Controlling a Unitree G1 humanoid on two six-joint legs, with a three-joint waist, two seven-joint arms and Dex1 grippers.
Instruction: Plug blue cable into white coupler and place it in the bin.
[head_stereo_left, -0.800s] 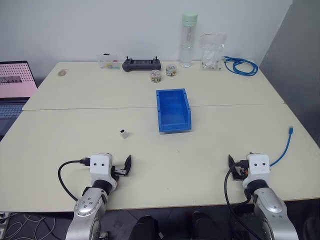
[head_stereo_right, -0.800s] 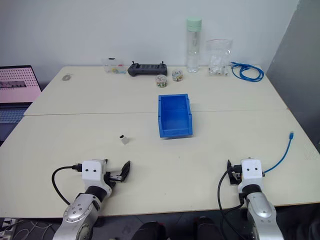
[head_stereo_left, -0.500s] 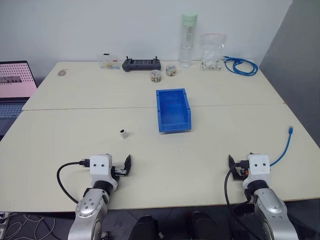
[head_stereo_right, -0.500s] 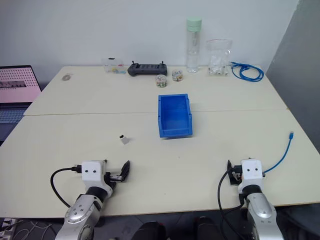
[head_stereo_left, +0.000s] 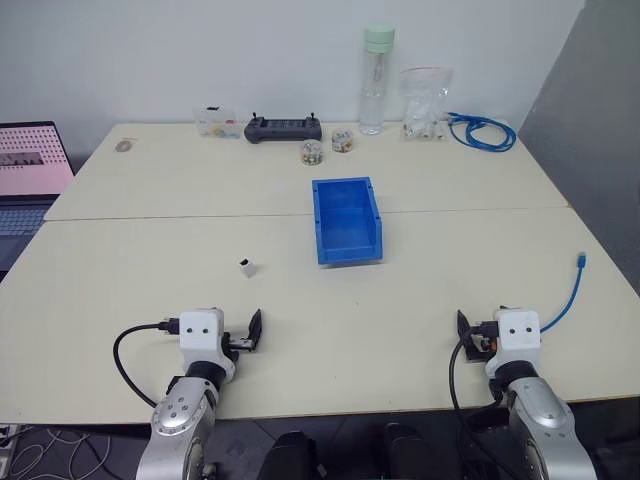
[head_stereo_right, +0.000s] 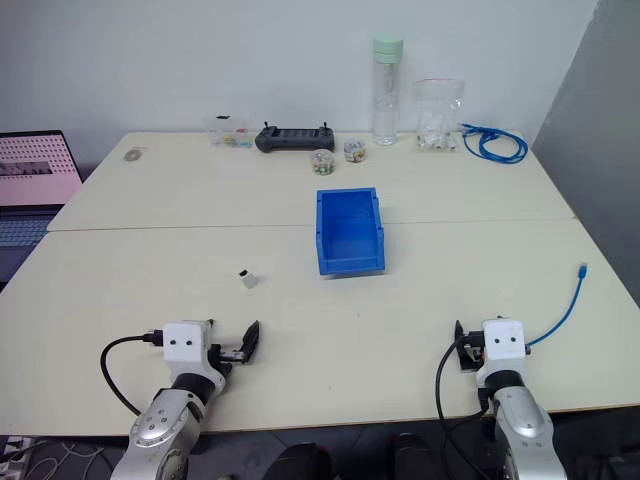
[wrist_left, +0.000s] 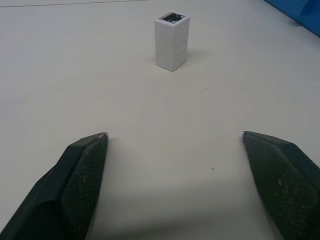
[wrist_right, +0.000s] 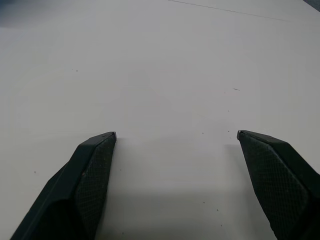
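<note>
Stuff count: one coupler (head_stereo_left: 247, 266), one bin (head_stereo_left: 346, 221), one loose cable (head_stereo_left: 566, 295); both grippers, left (wrist_left: 175, 142) and right (wrist_right: 175, 140), jaws wide, holding nothing.

Coupler (head_stereo_left: 247, 266) sits on the table (head_stereo_left: 150, 250) left of the bin (head_stereo_left: 346, 222), cable (head_stereo_left: 567, 297) way off right, near the edge.

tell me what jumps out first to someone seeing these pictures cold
The bright blue bin stands out mid-table, empty. A tiny white coupler stands upright to its left and nearer the robot, ahead of the open left gripper, while a thin blue cable trails along the table's right edge beside the open right gripper. Neither gripper holds anything.
</note>
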